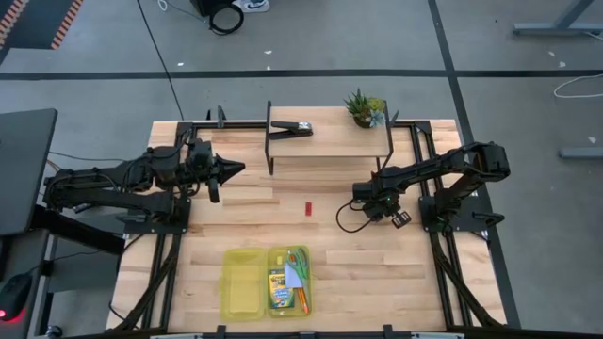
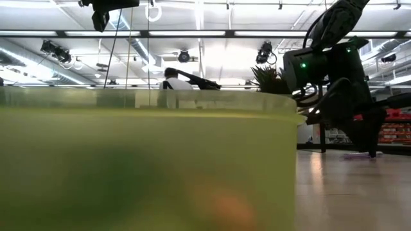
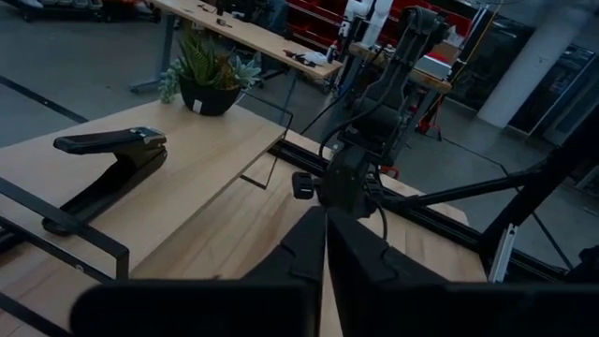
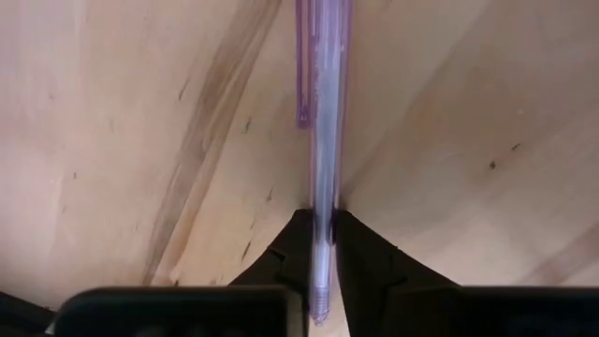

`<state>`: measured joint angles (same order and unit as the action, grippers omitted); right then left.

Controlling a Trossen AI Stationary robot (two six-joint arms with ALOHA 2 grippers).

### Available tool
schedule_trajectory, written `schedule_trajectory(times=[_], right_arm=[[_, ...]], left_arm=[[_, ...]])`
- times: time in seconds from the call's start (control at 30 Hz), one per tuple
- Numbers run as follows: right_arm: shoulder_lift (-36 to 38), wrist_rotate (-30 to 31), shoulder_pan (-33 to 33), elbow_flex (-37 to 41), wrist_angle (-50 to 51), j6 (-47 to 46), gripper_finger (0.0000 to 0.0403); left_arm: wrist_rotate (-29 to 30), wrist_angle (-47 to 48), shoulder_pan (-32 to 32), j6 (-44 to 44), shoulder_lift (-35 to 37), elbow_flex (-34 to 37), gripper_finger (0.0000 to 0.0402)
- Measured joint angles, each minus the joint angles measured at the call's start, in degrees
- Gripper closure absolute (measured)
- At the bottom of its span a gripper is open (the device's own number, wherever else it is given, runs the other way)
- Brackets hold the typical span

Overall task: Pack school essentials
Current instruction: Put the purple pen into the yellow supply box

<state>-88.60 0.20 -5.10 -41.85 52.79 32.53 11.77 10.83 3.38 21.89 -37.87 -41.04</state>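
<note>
A pink-purple pencil (image 4: 323,112) lies on the wooden table, and my right gripper (image 4: 323,245) is shut on it, right of the table's middle (image 1: 369,202). In the high view the gripper hides the pencil. A short red piece (image 1: 308,208) lies on the wood to its left. Near the front edge, an open yellow-green case (image 1: 247,282) holds a crayon box (image 1: 278,290), an orange pencil (image 1: 302,294) and a pale block (image 1: 294,275). My left gripper (image 1: 231,169) waits shut above the table's left side. My right gripper pinches the pencil's shaft (image 4: 322,211) between its two fingers, close to one end (image 4: 320,314). The fingers (image 4: 360,251) point down from above and lie across the pencil. The rest of the pencil runs along the wood away from the gripper.
A raised wooden shelf (image 1: 330,146) at the back carries a black clip-like tool (image 1: 292,129) and a small potted plant (image 1: 365,108). The case's yellow-green wall (image 2: 148,167) fills most of the low view. Bare wood lies between the red piece and the case.
</note>
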Motion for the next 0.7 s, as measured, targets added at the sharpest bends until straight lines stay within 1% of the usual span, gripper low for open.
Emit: schedule_trajectory(times=[0.23,0.43,0.57,0.7], right_arm=[[0.02,-0.38,0.00,-0.04,-0.14,-1.10,0.0365],[0.18,-1.66,0.04,-0.78,-0.81,-3.16,0.0365],[2.65,-1.68,0.35,-1.46,-0.39,-4.35,0.0365],[7.28,-1.66,1.87,-2.01,-0.26,-5.74,0.0365]], left_arm=[[0.00,0.00,0.00,0.00,0.00,0.00,0.0370],[0.00,-0.02,0.00,0.00,-0.01,0.00,0.0371],[0.00,-0.02,0.02,-0.04,0.00,0.00,0.0367],[0.00,-0.02,0.04,-0.07,0.00,0.00,0.0360]])
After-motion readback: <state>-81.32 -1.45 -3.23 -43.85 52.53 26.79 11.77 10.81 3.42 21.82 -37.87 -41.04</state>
